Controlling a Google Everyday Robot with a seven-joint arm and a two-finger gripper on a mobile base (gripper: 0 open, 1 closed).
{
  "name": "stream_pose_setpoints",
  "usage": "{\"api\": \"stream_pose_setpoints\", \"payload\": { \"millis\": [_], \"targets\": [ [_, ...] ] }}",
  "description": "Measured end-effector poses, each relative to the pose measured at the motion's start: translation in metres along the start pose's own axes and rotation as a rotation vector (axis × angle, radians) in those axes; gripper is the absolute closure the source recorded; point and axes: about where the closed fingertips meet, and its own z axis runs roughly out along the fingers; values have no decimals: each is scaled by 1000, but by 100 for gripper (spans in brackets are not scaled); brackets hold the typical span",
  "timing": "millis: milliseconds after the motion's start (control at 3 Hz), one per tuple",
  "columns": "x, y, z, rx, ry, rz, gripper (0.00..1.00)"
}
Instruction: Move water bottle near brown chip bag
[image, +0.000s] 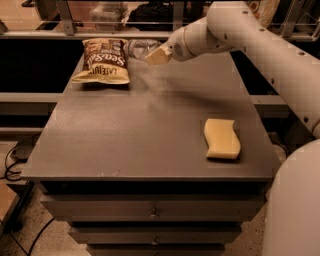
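Observation:
The brown chip bag (102, 61) lies at the far left of the grey table (150, 130), dark brown on top with white lettering and a tan lower band. The water bottle (137, 48), small, clear and crinkled, is held on its side just right of the bag, above the table's far edge. My gripper (154, 55) is at the far middle of the table, shut on the water bottle, with its tan fingers (160, 56) around the bottle's right end. The white arm reaches in from the right.
A yellow wavy sponge (221, 138) lies on the right side of the table near the front. A rail and dark clutter run behind the table's far edge. Drawers sit below the front edge.

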Motion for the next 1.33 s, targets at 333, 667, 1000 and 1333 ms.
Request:
{"api": "stream_pose_setpoints", "payload": {
  "millis": [333,667,1000,1333],
  "targets": [
    [14,21,20,-46,60,1,82],
    [26,31,30,-61,98,17,59],
    [30,39,33,-73,111,27,36],
    [30,46,32,-87,109,34,13]
  ]
}}
